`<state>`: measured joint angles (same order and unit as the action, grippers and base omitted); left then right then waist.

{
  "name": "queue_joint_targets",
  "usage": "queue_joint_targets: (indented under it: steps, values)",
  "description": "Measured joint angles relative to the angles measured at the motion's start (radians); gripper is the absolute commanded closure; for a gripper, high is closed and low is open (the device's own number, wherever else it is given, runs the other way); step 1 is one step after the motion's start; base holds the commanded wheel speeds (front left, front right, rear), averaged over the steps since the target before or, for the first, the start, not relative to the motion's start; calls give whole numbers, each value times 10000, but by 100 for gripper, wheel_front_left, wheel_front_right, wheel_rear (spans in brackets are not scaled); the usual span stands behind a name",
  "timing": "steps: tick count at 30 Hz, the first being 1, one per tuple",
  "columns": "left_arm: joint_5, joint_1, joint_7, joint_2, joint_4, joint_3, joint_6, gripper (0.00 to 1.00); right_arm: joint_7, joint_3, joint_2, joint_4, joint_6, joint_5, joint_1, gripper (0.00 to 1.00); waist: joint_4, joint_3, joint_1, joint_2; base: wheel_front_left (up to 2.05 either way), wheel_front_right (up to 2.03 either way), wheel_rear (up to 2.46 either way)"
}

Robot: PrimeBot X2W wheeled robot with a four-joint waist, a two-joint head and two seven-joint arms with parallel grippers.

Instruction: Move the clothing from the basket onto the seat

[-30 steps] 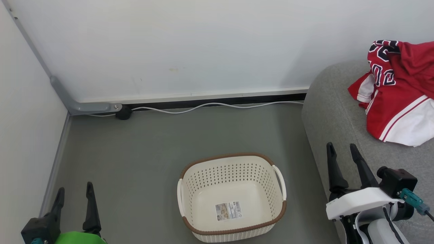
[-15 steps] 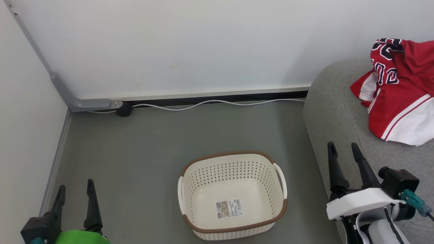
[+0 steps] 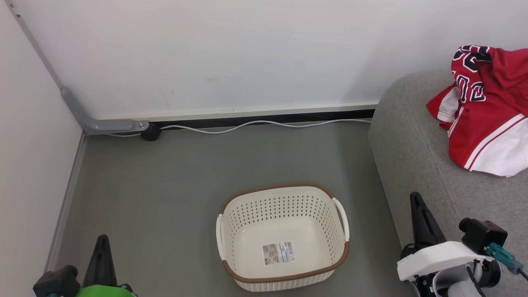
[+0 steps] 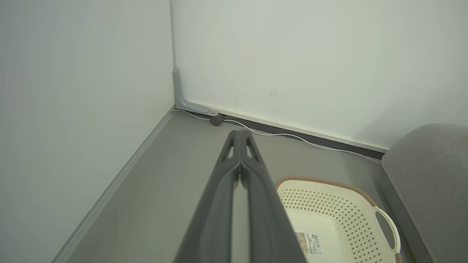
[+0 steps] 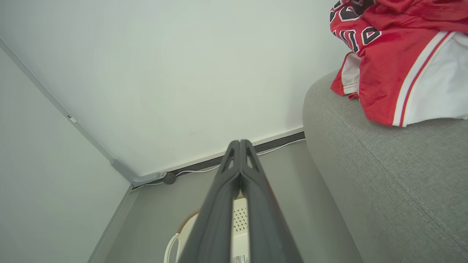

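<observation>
Head view: at the lower left, the left gripper is pointing up the frame. Its two dark fingers are pressed together and gripping nothing, and its base is being cut off by the bottom edge. In the lower middle the basket is standing upright on the grey floor with its mouth facing up and a label sticker showing on its bottom. Its long axis is running across the frame, with a white handle at each short end. Behind it a white cable is trailing along the foot of the wall. At the lower right the right gripper is likewise closed and empty, and is hiding a strip of the seat. The seat itself is running off the right and bottom edges. The clothing is lying crumpled on the seat at the upper right and spilling past the right edge. Its black, white-edged characters are folding over and hard to read. The heap's longer run is going from top to bottom of the frame, with the white-striped hem slanting toward the lower left.
</observation>
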<state>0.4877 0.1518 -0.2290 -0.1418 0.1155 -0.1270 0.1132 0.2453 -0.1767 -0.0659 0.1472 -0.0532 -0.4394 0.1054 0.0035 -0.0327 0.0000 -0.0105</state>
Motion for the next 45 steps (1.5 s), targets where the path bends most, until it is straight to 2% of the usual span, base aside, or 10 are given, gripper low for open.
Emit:
queue_joint_targets:
  steps: [8,45]
  values:
    - [1181,-5,290,50,58,148,-178,100,-253,199,25,0,125,-1250,-10,100,-3,33,0,0,0,0,0]
    - [5338,-699,1582,424,660,903,-1058,100,-1544,1262,35,441,775,-5747,-578,100,-14,174,0,1,0,0,0]
